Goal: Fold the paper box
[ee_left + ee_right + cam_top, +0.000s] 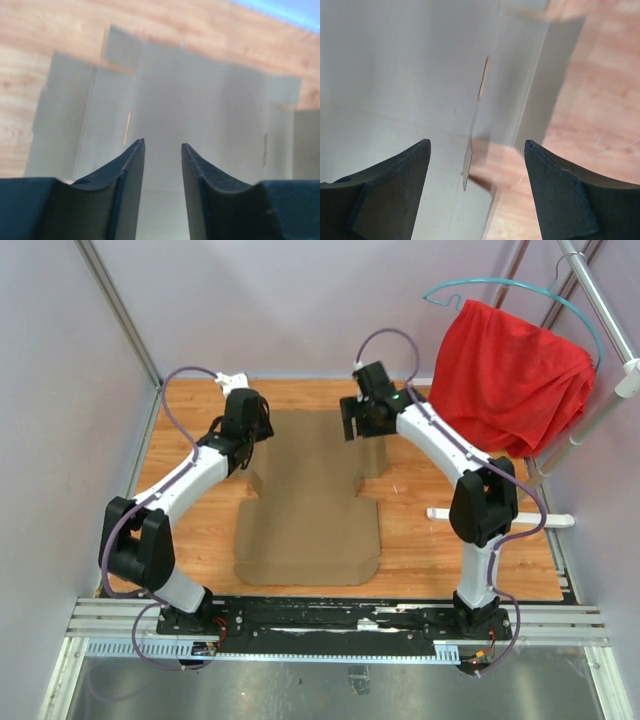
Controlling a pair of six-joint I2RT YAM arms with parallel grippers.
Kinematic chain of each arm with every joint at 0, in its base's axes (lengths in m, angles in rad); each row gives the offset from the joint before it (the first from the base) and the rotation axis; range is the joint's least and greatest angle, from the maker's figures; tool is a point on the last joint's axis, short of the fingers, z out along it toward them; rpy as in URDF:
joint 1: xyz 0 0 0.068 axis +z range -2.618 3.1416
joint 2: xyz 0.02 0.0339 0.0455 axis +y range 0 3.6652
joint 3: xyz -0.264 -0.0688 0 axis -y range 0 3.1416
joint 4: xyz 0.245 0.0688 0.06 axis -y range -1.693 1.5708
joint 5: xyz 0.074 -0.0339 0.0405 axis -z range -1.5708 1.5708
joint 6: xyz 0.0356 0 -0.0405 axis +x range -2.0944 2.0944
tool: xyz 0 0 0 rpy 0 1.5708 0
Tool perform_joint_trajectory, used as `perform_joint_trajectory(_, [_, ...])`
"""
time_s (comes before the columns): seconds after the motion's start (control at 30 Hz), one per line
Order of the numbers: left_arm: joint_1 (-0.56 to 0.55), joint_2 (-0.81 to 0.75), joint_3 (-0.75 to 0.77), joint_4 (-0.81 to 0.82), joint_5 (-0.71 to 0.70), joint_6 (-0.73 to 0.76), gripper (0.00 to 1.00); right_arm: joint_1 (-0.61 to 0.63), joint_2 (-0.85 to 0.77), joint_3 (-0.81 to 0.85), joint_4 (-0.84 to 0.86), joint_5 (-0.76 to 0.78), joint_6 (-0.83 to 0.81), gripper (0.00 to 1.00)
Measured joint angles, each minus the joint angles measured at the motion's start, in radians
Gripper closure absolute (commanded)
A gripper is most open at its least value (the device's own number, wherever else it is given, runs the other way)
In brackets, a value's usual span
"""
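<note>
- Brown cardboard, plain and unprinted: the paper box (310,510) lies as a flat cut-out sheet on the wooden table (450,540), in the middle between the two arms, with its widest panel toward the arm bases and narrower panels and flaps toward the far side.
- In the left wrist view the sheet (210,100) shows crease lines, short slits and small corner flaps, all lying flat on the wood.
- Left gripper (250,430) hangs over the far-left edge of the sheet. Its dark fingers (127,180) stand a narrow gap apart with nothing between them, and the cardboard lies below them.
- Right gripper (357,422) hangs over the far-right part of the sheet. Its fingers (400,175) are spread wide and hold nothing.
- Between the right fingers, a side flap (512,85) with a slit along its crease lies beside the bare wood. Whether it is lifted off the table cannot be told.
- Red cloth (510,375) hangs from a teal hanger (520,285) on a white rack (600,410) at the far right, well apart from the cardboard.
</note>
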Motion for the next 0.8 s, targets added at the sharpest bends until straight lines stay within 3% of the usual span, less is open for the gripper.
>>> perform_joint_trajectory(0.2, [0.108,0.138,0.296,-0.037,0.035,0.014,0.55,-0.167,0.111,0.322,-0.022,-0.106,-0.048,0.2])
perform_joint_trajectory(0.43, [0.219,0.482,0.615,-0.1,0.118,0.029,0.54,-0.243,0.47,0.786,-0.068,-0.214,-0.076,0.22])
perform_joint_trajectory(0.63, [0.223,0.667,0.753,-0.174,0.139,0.082,0.49,-0.27,0.594,0.74,-0.03,-0.287,-0.056,0.22])
perform_joint_trajectory(0.8, [0.232,0.687,0.763,-0.188,0.138,0.101,0.48,-0.28,0.625,0.726,-0.012,-0.323,-0.055,0.22])
